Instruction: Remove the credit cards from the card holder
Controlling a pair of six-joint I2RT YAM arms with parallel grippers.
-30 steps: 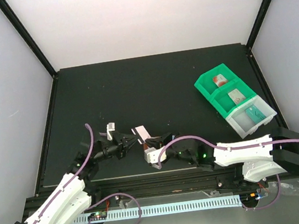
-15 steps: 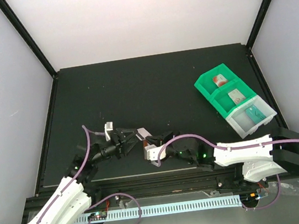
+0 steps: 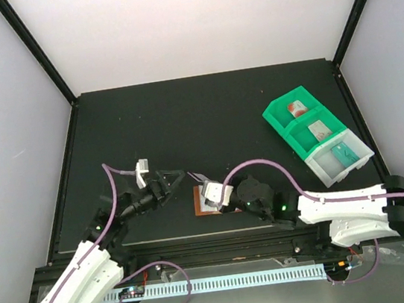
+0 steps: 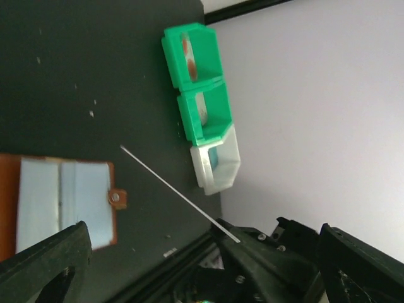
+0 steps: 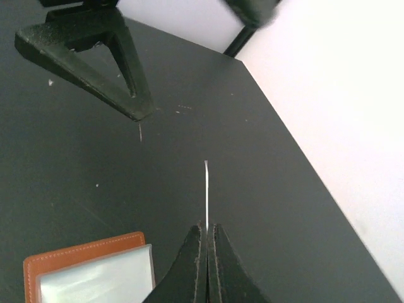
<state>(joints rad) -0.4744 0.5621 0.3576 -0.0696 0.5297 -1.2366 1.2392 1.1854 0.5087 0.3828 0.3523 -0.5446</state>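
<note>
Standing over it, what matters is how the one free credit card [image 5: 206,189] sits. The right end effector [image 5: 206,235] is pinched tight on its near end. The card shows edge-on as a thin white sliver, its long axis running straight out from the fingertips, lifted off the tabletop [image 3: 204,113].

The card holder [image 3: 204,211] lies open and flat just beneath and beside that pinch, a brown leather rim around pale shiny pockets. Whether more cards sit in those pockets I cannot tell.

The left end effector [image 3: 175,178] hovers just to the left, fingers spread wide and empty. The card's free end reaches toward its mouth but touches neither finger.

So the right arm has the card and is the nearer to the holder. To my eye, the next move turns on carrying that card sideways clear of the holder, or into the left's open gap. The green tray [image 3: 316,135] stands well apart on the right.
</note>
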